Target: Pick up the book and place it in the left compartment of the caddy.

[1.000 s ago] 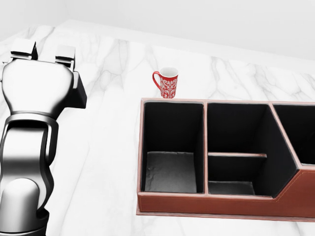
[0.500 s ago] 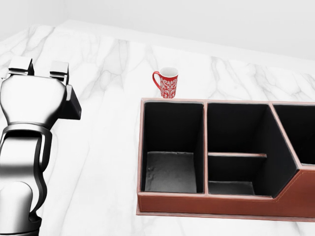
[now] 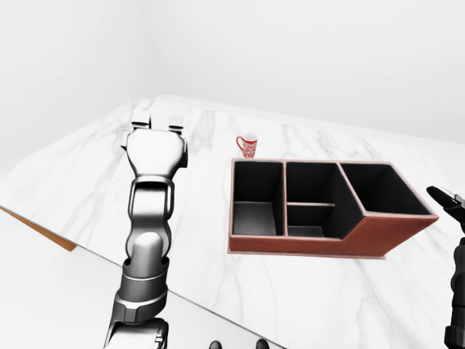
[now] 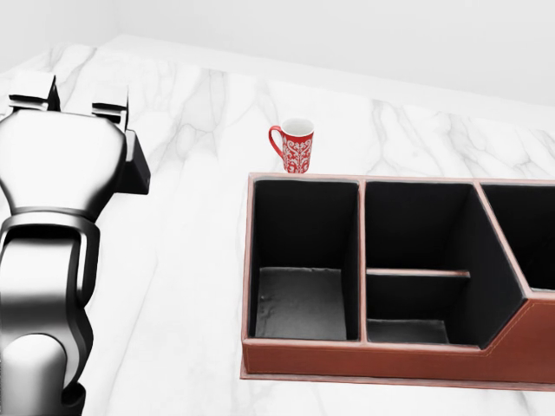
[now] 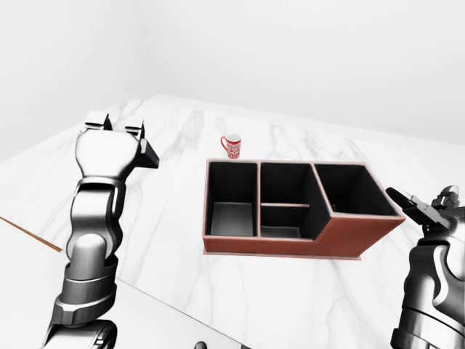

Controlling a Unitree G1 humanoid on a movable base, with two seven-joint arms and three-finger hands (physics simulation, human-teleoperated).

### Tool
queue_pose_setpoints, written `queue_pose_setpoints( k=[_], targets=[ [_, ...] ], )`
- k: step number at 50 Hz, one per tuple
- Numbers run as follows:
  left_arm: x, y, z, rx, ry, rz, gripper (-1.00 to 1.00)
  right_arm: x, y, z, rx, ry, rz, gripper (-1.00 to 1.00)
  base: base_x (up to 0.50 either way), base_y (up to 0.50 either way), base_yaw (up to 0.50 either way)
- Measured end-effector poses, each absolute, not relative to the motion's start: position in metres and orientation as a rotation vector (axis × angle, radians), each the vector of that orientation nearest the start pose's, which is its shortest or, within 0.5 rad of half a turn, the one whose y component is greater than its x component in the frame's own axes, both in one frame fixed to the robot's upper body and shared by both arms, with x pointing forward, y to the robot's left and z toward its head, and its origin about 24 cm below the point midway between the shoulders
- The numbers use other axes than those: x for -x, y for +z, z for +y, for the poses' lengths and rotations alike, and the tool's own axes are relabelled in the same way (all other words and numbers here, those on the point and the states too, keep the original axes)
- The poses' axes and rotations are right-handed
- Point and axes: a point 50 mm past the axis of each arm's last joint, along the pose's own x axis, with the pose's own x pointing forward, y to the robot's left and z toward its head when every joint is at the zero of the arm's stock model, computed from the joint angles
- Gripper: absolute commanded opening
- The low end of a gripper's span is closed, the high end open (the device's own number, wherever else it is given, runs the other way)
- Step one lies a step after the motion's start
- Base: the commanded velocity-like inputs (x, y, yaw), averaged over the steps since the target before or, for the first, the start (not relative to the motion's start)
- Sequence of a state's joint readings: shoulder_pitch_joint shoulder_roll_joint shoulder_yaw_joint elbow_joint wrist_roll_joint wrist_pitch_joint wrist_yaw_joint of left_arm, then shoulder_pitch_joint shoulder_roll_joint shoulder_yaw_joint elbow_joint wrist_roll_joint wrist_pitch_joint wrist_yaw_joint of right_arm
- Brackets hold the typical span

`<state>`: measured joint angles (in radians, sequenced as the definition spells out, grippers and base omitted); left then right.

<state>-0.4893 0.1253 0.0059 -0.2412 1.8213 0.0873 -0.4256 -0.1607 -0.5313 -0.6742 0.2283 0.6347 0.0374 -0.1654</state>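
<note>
Left hand (image 4: pixel 65 147): raised well to the left of the caddy, the black book in it; it dipped half a second ago and is back up now. From behind I cannot tell whether its fingers are curled.
Right hand (image 5: pixel 429 211): just off the caddy's right end, fingers spread, empty.
Caddy (image 4: pixel 303 357): on the table (image 4: pixel 191 260), left compartment bare.
Mug (image 4: pixel 295 146): just beyond the caddy's far-left corner.
Book: partly in view in the left hand, so the pick-up is done.
</note>
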Motion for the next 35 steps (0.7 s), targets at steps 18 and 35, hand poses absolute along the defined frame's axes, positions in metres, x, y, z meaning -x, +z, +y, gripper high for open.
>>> queue_pose_setpoints(
  k=[18, 35],
  targets=[
    [-0.282, 0.227, 0.111, -1.821, 0.354, -0.24, -1.0, -0.219, 0.128, -0.399, -0.27, -0.782, -0.274, 1.0, 0.0, 0.0, 0.0],
    [-0.263, 0.239, 0.075, -1.878, 0.272, -0.372, -1.0, -0.219, 0.128, -0.399, -0.27, -0.782, -0.272, 1.0, 0.0, 0.0, 0.0]
  ],
)
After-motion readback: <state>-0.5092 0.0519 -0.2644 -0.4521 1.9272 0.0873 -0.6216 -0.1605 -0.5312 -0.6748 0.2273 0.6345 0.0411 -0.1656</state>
